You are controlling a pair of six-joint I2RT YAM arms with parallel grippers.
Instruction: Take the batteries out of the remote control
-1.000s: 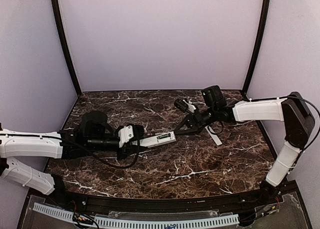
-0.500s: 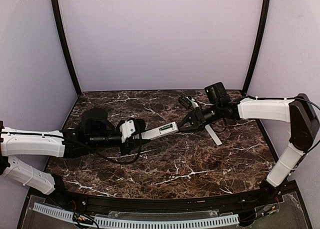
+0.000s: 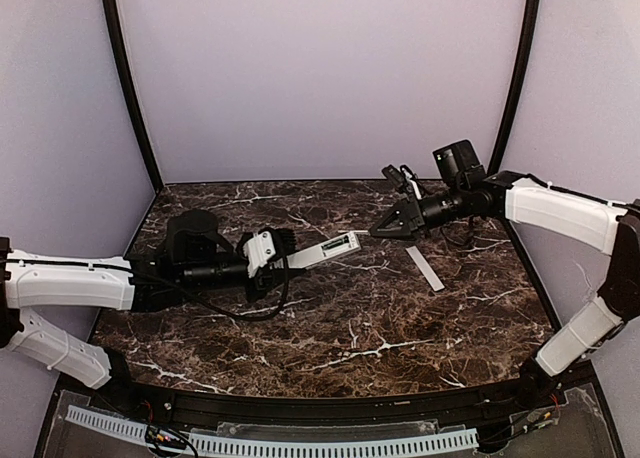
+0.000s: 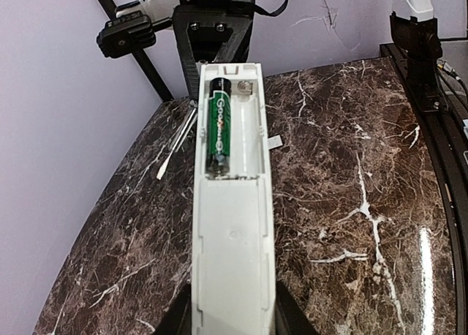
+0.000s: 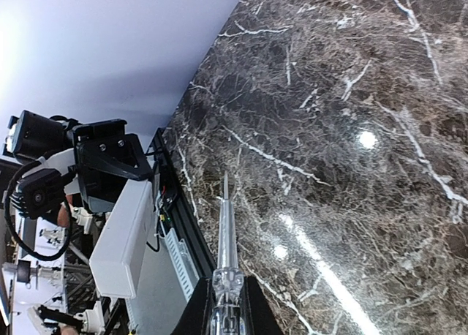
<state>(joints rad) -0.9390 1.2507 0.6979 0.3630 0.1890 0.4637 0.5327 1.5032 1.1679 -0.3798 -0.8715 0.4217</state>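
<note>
The remote control (image 3: 325,250), a slim white bar, is hanging clear of the table near its middle, back upward, its near end sitting in the left gripper (image 3: 285,266) and its free end pointing toward 2 o'clock in the top view. In the left wrist view its uncovered compartment is lying open at the 12 o'clock end. One green-and-black battery (image 4: 218,134) is resting lengthwise in the 9 o'clock bay, while the 3 o'clock bay is showing only bare white plastic and a metal contact.
</note>
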